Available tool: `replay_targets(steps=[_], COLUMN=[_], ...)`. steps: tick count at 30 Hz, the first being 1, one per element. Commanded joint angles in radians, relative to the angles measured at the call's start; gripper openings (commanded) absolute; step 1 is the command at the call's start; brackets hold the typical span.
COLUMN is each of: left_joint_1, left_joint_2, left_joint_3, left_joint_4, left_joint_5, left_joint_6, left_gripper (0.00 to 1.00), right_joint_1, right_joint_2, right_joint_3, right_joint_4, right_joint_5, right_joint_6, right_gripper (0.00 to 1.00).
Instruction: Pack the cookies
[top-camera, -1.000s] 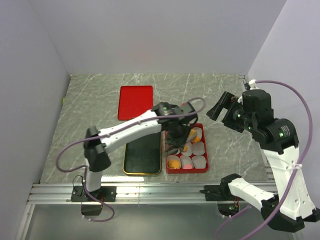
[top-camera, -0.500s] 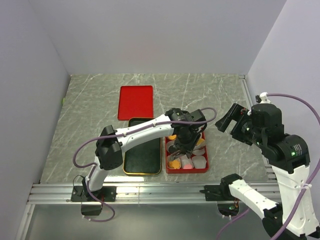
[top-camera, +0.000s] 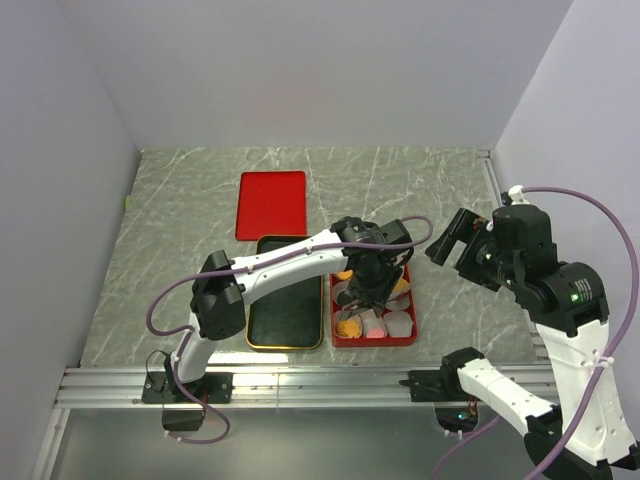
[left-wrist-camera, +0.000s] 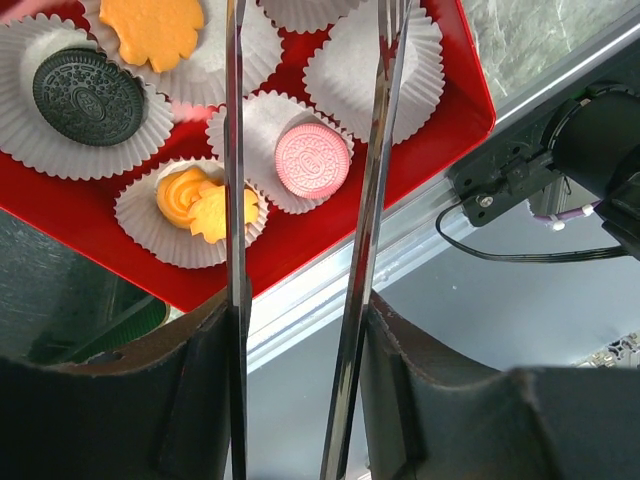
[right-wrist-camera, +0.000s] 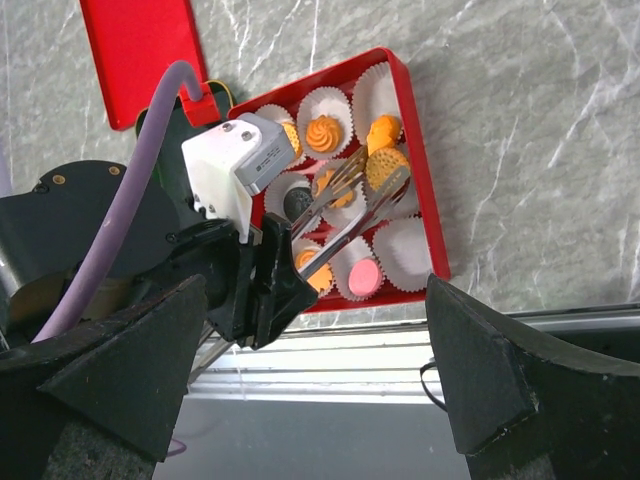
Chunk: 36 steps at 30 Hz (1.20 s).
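Red walls of a shallow tray (left-wrist-camera: 445, 115) lie directly beneath the left tool (right-wrist-camera: 386, 168), and the cookies (right-wrist-camera: 325, 132) sit inside it in white paper cups (left-wrist-camera: 375, 60). We see the left tool's two long, thin fingers (left-wrist-camera: 236, 150) hanging over the tray, parted, with nothing gripped between them. Through the gap, below the fingers, a pink cookie (left-wrist-camera: 313, 160) lies flat in its cup. Just outside one finger, two orange cookies (left-wrist-camera: 205, 200) share a cup and touch each other. Farther out on that same side are a black cookie (left-wrist-camera: 85, 85) and an orange flower cookie (left-wrist-camera: 150, 25), each in its own cup. From above we see more orange cookies in the cups under and beyond the fingertips. A black tin (top-camera: 285, 305) with a gold rim lies just beside the tray, under the left tool's arm, and a red lid (right-wrist-camera: 135, 50) lies flat beyond the tin. The right tool (top-camera: 455, 238) hangs high over the grey marbled table (right-wrist-camera: 520, 120), well apart from the left tool and off to the tray's side. Its fingers are spread wide and hold nothing.
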Motion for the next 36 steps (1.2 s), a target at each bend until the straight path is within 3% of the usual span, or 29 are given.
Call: replay_targets(steps=[1,12,19,26,30,33,36], left_joint_1=[-0.005,-0.005,0.044,0.252,0.454,0.614,0.767], left_joint_2=[-0.053,-0.091,-0.178,-0.500,-0.702,-0.778,-0.803], left_joint_3=[0.049,0.039,0.118,-0.324,-0.558,-0.729,-0.796], left_joint_4=[0.001,-0.016,-0.083,0.008,0.076,0.134,0.202], left_joint_5=[-0.017,-0.031,-0.097,-0.196,-0.262,-0.273,-0.267], left_joint_6=[0.003,-0.003,-0.027,-0.037,-0.014,0.034,0.095], left_gripper=[0.50,0.53,0.53,0.56,0.61,0.63,0.64], right_joint_1=[-0.005,-0.006,-0.003,-0.006,-0.006,-0.006,-0.006], right_joint_2=[0.013,0.024,0.018,0.018,0.007,0.004,0.004], right_joint_3=[-0.004,-0.018,-0.030,-0.049,-0.070,-0.087,-0.096], right_joint_4=[0.036,0.063,0.073,0.086,0.094,0.102,0.105], right_joint_5=[-0.012,-0.034,-0.029,-0.035,-0.040,-0.048,-0.052], right_joint_6=[0.006,0.011,0.009,0.001,-0.005,-0.008,-0.015], right_gripper=[0.96,0.96,0.96,0.96,0.96,0.96,0.96])
